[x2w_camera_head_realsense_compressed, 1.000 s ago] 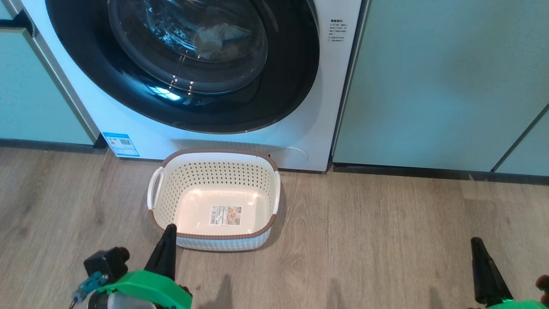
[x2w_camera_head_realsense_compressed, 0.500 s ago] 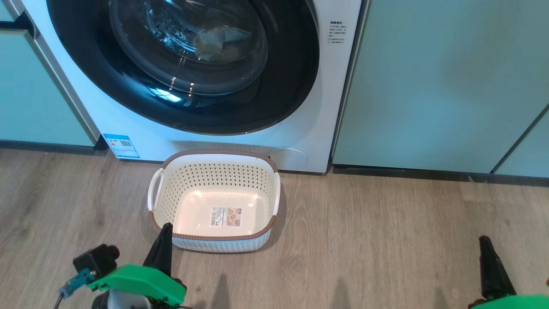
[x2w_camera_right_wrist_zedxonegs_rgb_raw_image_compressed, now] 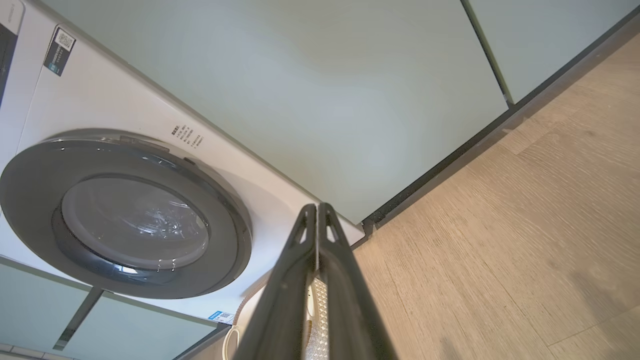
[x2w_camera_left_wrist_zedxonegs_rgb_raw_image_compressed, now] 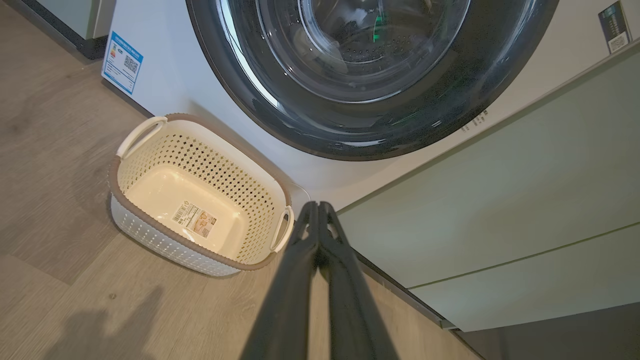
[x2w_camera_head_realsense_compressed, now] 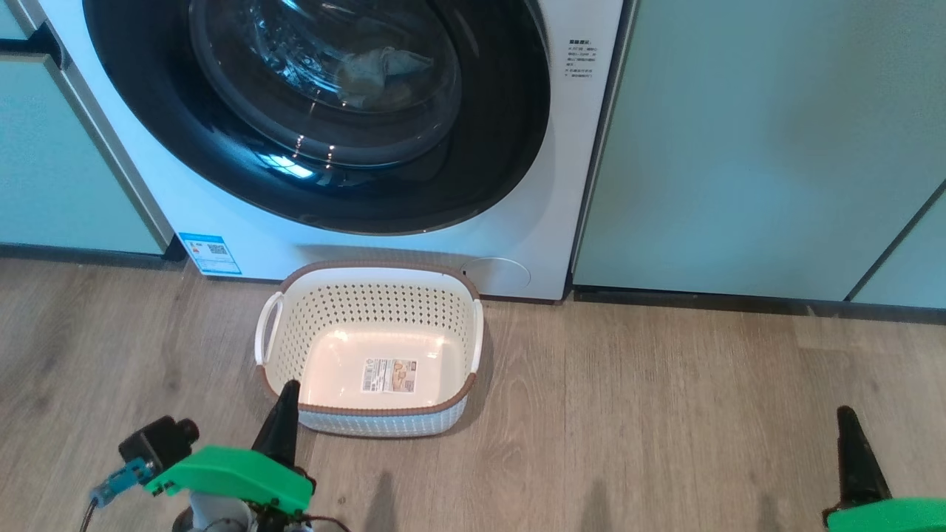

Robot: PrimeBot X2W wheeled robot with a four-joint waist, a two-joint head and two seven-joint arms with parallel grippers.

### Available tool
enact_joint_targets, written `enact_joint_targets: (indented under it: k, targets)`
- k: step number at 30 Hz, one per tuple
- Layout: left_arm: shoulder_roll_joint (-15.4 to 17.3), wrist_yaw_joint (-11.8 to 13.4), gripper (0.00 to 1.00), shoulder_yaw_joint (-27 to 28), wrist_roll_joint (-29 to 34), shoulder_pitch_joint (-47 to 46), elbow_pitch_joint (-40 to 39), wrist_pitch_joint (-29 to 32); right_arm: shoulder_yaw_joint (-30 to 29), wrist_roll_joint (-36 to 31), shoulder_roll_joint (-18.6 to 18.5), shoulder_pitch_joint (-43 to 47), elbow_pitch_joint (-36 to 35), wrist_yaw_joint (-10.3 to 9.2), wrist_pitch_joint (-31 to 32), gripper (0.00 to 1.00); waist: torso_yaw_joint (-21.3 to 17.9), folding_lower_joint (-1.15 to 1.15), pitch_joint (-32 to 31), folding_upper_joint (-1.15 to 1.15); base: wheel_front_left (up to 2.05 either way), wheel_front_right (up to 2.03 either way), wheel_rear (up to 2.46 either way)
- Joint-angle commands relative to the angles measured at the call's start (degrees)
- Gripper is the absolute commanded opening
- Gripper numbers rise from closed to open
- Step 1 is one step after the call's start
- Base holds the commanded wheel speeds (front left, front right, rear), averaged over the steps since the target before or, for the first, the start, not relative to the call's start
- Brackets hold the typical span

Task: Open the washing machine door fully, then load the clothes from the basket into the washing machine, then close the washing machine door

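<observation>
**Operator:** How are my grippers?

**Spotter:** Your left gripper has its two long dark fingers pressed tip to tip, with nothing between them. Your right gripper is the same, pinched together and empty. Both hang low over the pale wood-plank floor, well apart from each other.

**Operator:** And around them?

**Spotter:** Just beyond your left fingers sits the small cream-white perforated plastic basket with the brown rim. Only the label shows on its bottom. The pale garments lie inside the drum, seen through the glass. The large round door with the glossy black rim looks flush against the big white front-loading machine, between the flat pale green cabinet doors.

**Operator:** So which step is this?

**Spotter:** I'd judge you're at the end: loading done, door closed. I can't tell from here whether the latch has caught. If you doubt it, press a closed fingertip on the black rim, not the glass.
</observation>
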Motion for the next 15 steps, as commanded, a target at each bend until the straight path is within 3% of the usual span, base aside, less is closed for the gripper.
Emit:
enact_joint_targets:
  k: [1,15]
  targets:
    - [0.4,-0.4,0.0,1.7,-1.5,-2.8,-1.3,0.3,0.1,1.7,-1.3,-3.5,-1.5,-0.09,0.3,0.0,0.0,0.0,0.0,0.0,0.0,0.0,0.0]
    - [0.2,-0.9,0.0,2.7,-10.5,-4.0,-0.3,2.6,-0.4,10.9,-1.4,-5.1,-0.5,-0.12,2.6,0.0,0.0,0.0,-0.4,0.0,0.0,0.0,0.0]
